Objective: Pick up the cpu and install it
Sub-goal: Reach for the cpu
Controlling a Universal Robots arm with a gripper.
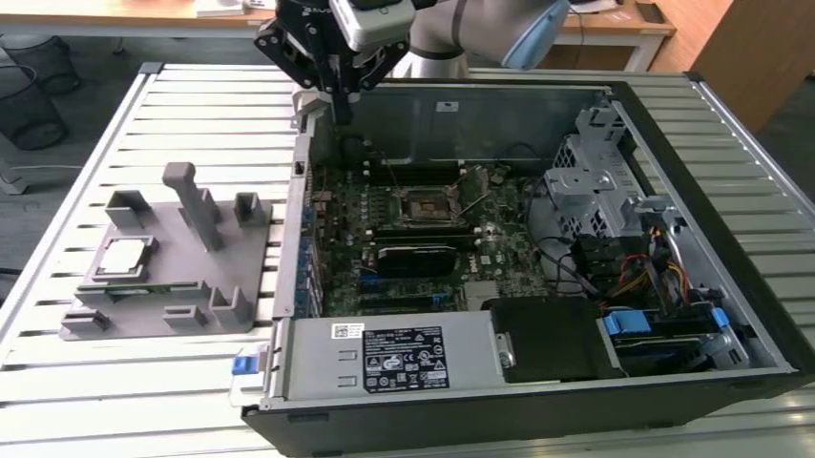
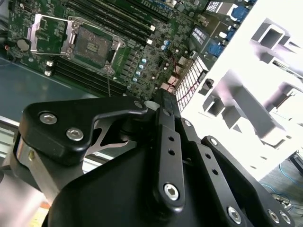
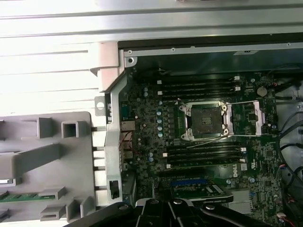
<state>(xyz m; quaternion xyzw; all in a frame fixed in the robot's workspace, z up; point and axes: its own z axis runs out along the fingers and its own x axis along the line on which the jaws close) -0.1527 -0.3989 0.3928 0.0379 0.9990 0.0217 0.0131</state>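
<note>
The cpu (image 1: 125,258), a small silvery square chip, lies flat in a grey holder (image 1: 191,315) on the slatted table at the exterior view's left. My gripper (image 1: 342,114) hangs high over the back left corner of the open computer case (image 1: 713,286), far from the cpu, with its fingers together and nothing between them. The motherboard's socket (image 1: 427,203) stands open and bare in both wrist views (image 2: 92,45) (image 3: 204,120), its metal frame (image 3: 251,116) flipped aside. The gripper's black body (image 2: 163,156) fills the near part of the second wrist view.
A green memory stick (image 3: 14,196) lies in the grey holder beside upright posts (image 1: 191,196). Inside the case are a power supply (image 1: 382,358), a drive cage (image 1: 593,181) and loose cables (image 1: 637,277). Wire baskets (image 1: 32,95) stand on the floor beyond the table.
</note>
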